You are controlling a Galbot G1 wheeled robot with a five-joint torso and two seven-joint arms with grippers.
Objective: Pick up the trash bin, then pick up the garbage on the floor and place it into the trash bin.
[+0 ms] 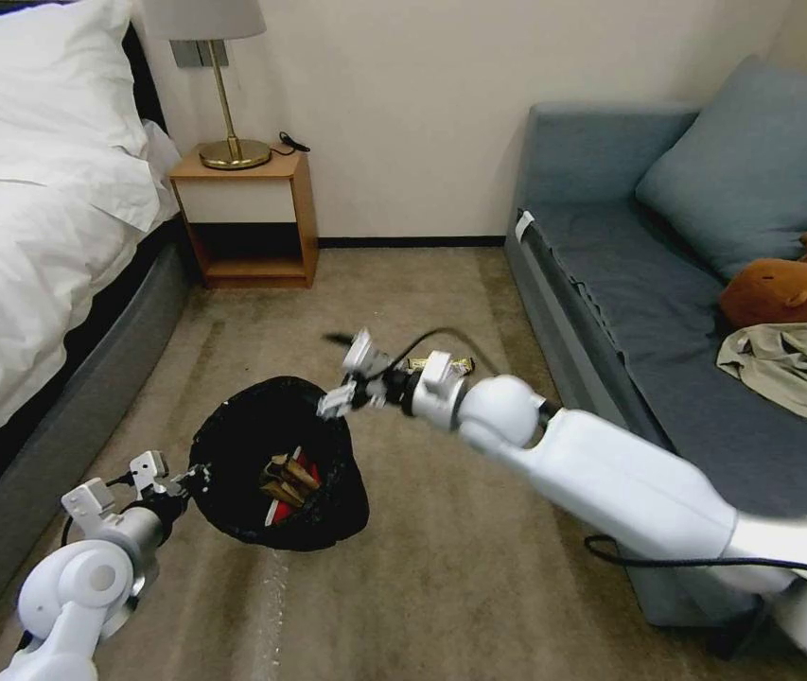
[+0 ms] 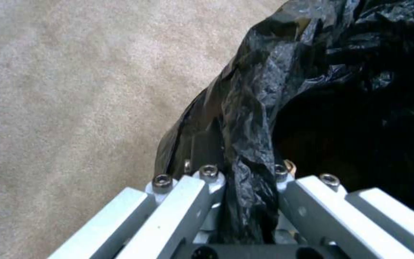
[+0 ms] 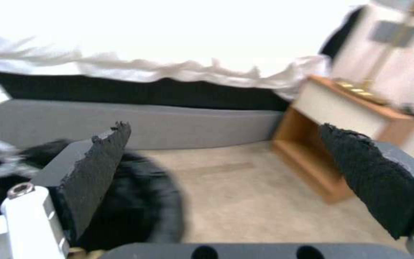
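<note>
**Bin held at its rim, right gripper empty above it**

In the head view the left gripper [image 1: 181,482] grips the near-left rim of the bin [image 1: 323,525], which hangs tilted over the carpet [image 1: 479,567] with its mouth turned up toward the camera. Inside lie pieces of garbage [image 1: 289,480]: red and brown-gold wrappers against the black liner. The right gripper [image 1: 342,374] reaches across from the right and sits over the bin's far rim, near a gold wrapper [image 1: 441,363] lying on the carpet just behind the wrist.

The left wrist view gives what the head view cannot: the jaws are closed on a fold of the black bag [image 2: 245,194], which is pinched between the two fingers [image 2: 178,205], with the dark hollow of the bin beside them and bare carpet on the other side.

The right wrist view shows those jaws spread wide, two black pads [image 3: 97,172] well apart with nothing between them. Beyond them are the bin's black edge [image 3: 154,201], the grey bed frame [image 3: 169,126], white bedding, and the wooden nightstand [image 3: 322,151] with a brass lamp [image 3: 384,61].

The head view alone takes in the sofa [image 1: 649,312] at the right, carrying a plush toy [image 1: 791,284] and crumpled clothing [image 1: 791,364].
</note>
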